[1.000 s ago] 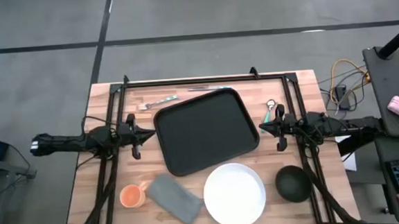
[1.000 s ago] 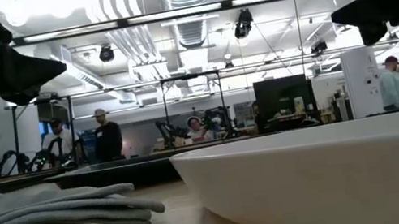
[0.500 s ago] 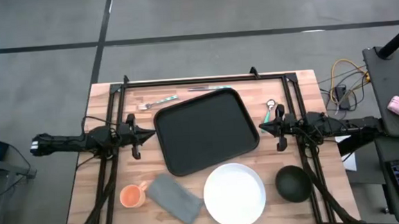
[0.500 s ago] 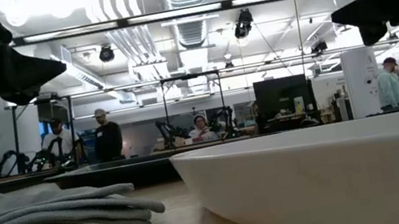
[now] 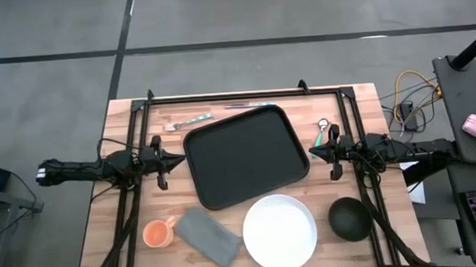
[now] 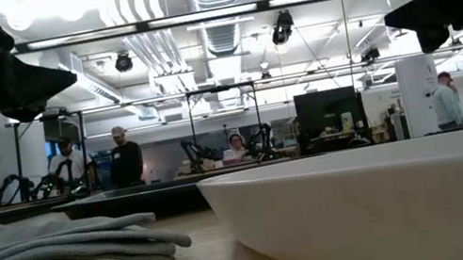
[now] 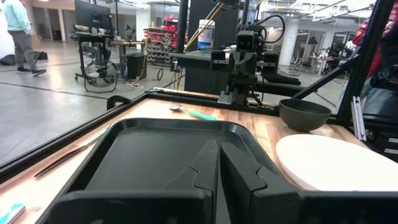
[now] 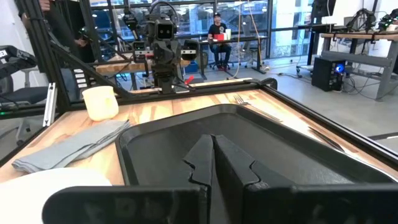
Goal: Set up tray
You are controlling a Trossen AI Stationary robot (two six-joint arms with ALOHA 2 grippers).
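High view: tray [image 5: 245, 155] bare, beside plate [image 5: 280, 232]

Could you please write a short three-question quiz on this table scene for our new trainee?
1. True or false: the black tray is empty.
2. What lies nearest the orange cup? A) dark bowl B) grey folded cloth C) fork
3. Fill in: both the left gripper and the right gripper are ____, one at each side of the tray.

Key: 1 true. 2 B, the grey folded cloth; the dark bowl sits beyond the white plate, and the fork lies past the tray. 3 shut.
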